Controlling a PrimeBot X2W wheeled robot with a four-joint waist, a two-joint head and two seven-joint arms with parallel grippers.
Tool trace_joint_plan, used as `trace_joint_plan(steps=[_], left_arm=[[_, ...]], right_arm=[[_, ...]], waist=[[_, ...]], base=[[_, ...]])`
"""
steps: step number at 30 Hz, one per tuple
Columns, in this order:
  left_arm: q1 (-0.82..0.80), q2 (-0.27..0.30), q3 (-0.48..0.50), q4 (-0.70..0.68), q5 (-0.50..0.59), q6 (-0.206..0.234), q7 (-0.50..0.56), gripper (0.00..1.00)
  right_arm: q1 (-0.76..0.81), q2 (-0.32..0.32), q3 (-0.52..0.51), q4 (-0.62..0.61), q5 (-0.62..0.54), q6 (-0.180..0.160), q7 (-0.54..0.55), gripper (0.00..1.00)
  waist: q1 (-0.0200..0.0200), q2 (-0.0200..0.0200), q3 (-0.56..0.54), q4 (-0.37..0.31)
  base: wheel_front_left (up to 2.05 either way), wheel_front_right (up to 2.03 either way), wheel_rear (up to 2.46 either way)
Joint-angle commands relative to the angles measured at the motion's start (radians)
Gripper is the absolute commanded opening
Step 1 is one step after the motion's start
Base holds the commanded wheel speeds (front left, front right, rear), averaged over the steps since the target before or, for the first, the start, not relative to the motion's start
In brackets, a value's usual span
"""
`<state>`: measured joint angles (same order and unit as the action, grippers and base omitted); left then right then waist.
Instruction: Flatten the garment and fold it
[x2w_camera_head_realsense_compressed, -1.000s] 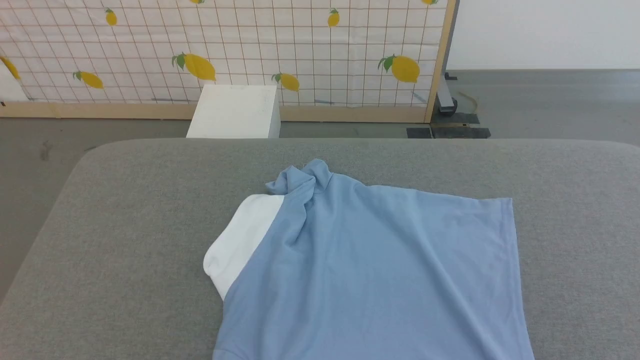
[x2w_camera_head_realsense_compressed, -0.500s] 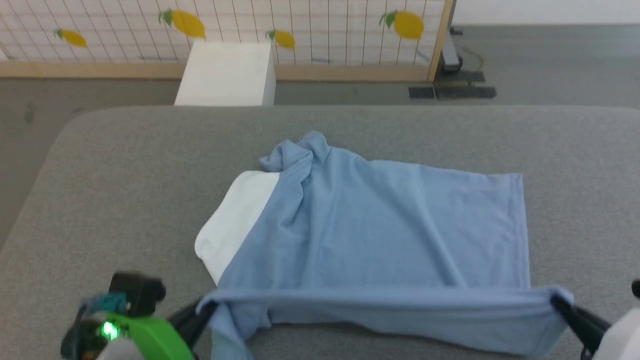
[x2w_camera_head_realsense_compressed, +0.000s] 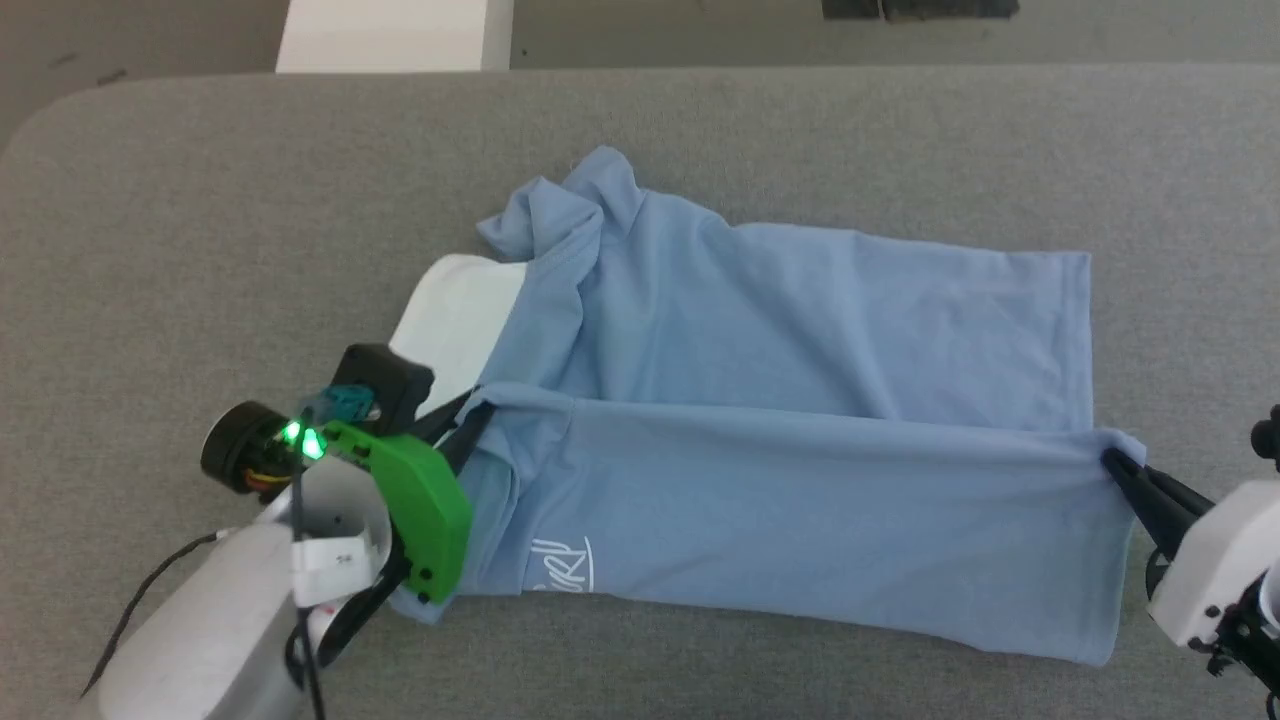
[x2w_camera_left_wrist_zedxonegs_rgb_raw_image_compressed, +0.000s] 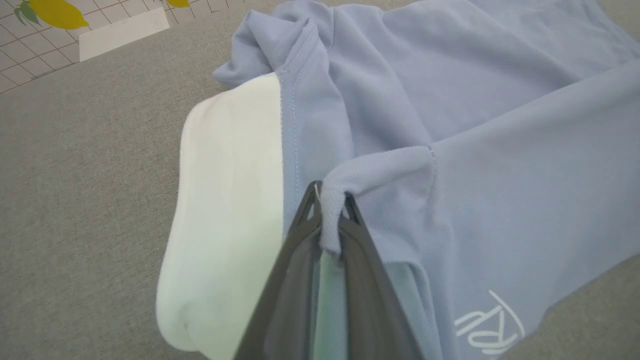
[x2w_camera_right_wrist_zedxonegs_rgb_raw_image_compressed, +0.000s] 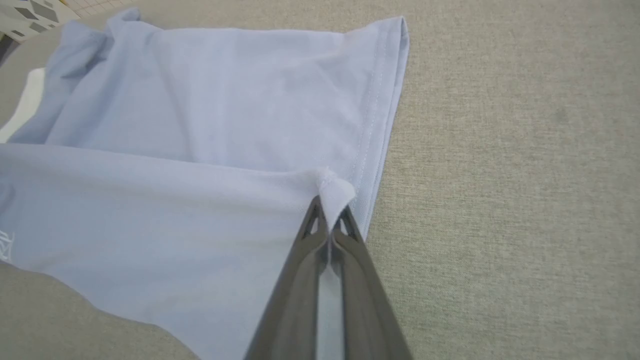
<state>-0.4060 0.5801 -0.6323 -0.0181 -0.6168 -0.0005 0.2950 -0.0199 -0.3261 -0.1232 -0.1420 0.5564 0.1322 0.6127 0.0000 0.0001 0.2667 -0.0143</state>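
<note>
Over the last second both grippers come into the head view (the camera tips down too, so the whole scene slides up the frame). The left gripper (x2w_camera_head_realsense_compressed: 468, 418) is clenched on a pinch of the light blue polo shirt (x2w_camera_head_realsense_compressed: 800, 330) just beside its white collar (x2w_camera_head_realsense_compressed: 450, 310). The right gripper (x2w_camera_head_realsense_compressed: 1118, 462) is clenched on the hem corner. The edge stretched taut between them was at the shirt's near side half a second ago and now stands over its middle. The script logo (x2w_camera_head_realsense_compressed: 562, 565) now shows on the hanging flap. The rest of the shirt lies on the grey desk (x2w_camera_head_realsense_compressed: 200, 200), with its far sleeve bunched. I judge that a lengthwise fold is under way, though that bunch is not yet flattened.
</note>
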Motion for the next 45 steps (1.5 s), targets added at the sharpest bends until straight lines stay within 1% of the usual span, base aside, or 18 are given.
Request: trace_joint_plan(steps=[1, 4, 11, 13, 14, 15, 16, 17, 18, 22, 26, 29, 32, 34, 36, 38, 42, 45], left_arm=[[-0.033, -0.019, -0.008, 0.037, 0.022, -0.010, -0.022, 0.00], [-0.059, -0.052, -0.026, 0.115, 0.029, -0.026, -0.039, 0.00], [-0.096, -0.099, -0.057, 0.267, 0.008, -0.052, 0.000, 0.00], [-0.103, -0.110, -0.056, 0.285, -0.002, -0.054, -0.001, 0.00], [-0.105, -0.115, -0.054, 0.290, -0.006, -0.054, -0.004, 0.06], [-0.108, -0.129, -0.049, 0.305, -0.019, -0.054, -0.012, 0.28], [-0.108, -0.132, -0.046, 0.308, -0.023, -0.053, -0.016, 0.38], [-0.105, -0.135, -0.042, 0.310, -0.030, -0.051, -0.020, 0.51], [-0.103, -0.138, -0.036, 0.308, -0.037, -0.049, -0.026, 0.99], [-0.075, -0.140, -0.005, 0.277, -0.071, -0.038, -0.061, 1.00], [-0.023, -0.127, 0.031, 0.211, -0.096, -0.019, -0.115, 1.00], [0.039, -0.117, 0.071, 0.137, -0.114, 0.018, -0.171, 1.00], [0.098, -0.109, 0.108, 0.066, -0.109, 0.061, -0.242, 1.00], [0.136, -0.103, 0.131, 0.021, -0.083, 0.102, -0.302, 1.00], [0.177, -0.103, 0.154, -0.017, -0.054, 0.144, -0.373, 1.00], [0.217, -0.112, 0.170, -0.045, -0.039, 0.173, -0.434, 1.00], [0.295, -0.135, 0.197, -0.080, -0.008, 0.211, -0.527, 1.00], [0.344, -0.155, 0.219, -0.091, 0.045, 0.236, -0.551, 1.00]], right_arm=[[-0.028, -0.008, 0.015, 0.022, -0.007, -0.002, -0.013, 0.00], [-0.055, -0.015, 0.054, 0.075, -0.009, -0.002, -0.023, 0.00], [-0.121, -0.021, 0.132, 0.201, -0.002, -0.002, -0.030, 0.00], [-0.137, -0.023, 0.148, 0.227, 0.001, -0.002, -0.029, 0.14], [-0.143, -0.023, 0.153, 0.237, 0.003, -0.002, -0.031, 0.19], [-0.160, -0.023, 0.164, 0.270, 0.015, -0.002, -0.040, 0.38], [-0.162, -0.022, 0.166, 0.278, 0.019, -0.002, -0.040, 0.49], [-0.164, -0.021, 0.167, 0.284, 0.024, -0.002, -0.039, 0.92], [-0.164, -0.020, 0.168, 0.286, 0.030, -0.002, -0.035, 1.00], [-0.154, -0.017, 0.151, 0.253, 0.066, -0.002, -0.027, 1.00], [-0.111, -0.018, 0.117, 0.168, 0.085, -0.002, -0.023, 1.00], [-0.071, -0.006, 0.072, 0.088, 0.069, -0.002, -0.057, 1.00], [-0.033, 0.016, 0.023, 0.015, 0.024, -0.002, -0.117, 1.00], [-0.009, 0.039, -0.007, -0.025, -0.024, -0.002, -0.172, 1.00], [0.019, 0.062, -0.022, -0.055, -0.087, -0.002, -0.227, 1.00], [0.044, 0.091, -0.028, -0.071, -0.138, -0.002, -0.275, 1.00], [0.092, 0.150, -0.024, -0.082, -0.223, -0.002, -0.373, 1.00], [0.122, 0.190, -0.040, -0.076, -0.306, -0.002, -0.459, 1.00]], waist=[[0.0000, -0.0001, 0.045, -0.011], [0.0000, -0.0001, 0.058, -0.014], [0.0000, -0.0001, 0.086, -0.013], [0.0000, -0.0001, 0.091, -0.012], [0.0000, -0.0001, 0.092, -0.012], [0.0000, -0.0001, 0.096, -0.009], [0.0000, -0.0001, 0.096, -0.009], [0.0000, -0.0001, 0.093, -0.008], [0.0000, -0.0001, 0.090, -0.008], [0.0000, -0.0001, 0.063, -0.008], [0.0000, -0.0001, 0.018, -0.005], [0.0000, -0.0001, -0.021, -0.002], [0.0000, -0.0001, -0.052, 0.004], [0.0000, -0.0001, -0.071, 0.007], [0.0000, -0.0001, -0.092, 0.011], [0.0000, -0.0001, -0.108, 0.014], [0.0000, -0.0001, -0.137, 0.017], [0.0000, -0.0001, -0.154, 0.019]], base=[[0.00, 0.00, 0.00], [0.00, 0.00, 0.00], [0.00, 0.00, 0.00], [0.00, 0.00, 0.00], [0.00, 0.00, 0.00], [0.00, 0.00, 0.00], [0.00, 0.00, 0.00], [0.00, 0.00, 0.00], [0.00, 0.00, 0.00], [0.00, 0.00, 0.00], [0.00, 0.00, 0.00], [0.00, 0.00, 0.00], [0.00, 0.00, 0.00], [0.00, 0.00, 0.00], [0.00, 0.00, 0.00], [0.00, 0.00, 0.00], [0.00, 0.00, 0.00], [0.00, 0.00, 0.00]])
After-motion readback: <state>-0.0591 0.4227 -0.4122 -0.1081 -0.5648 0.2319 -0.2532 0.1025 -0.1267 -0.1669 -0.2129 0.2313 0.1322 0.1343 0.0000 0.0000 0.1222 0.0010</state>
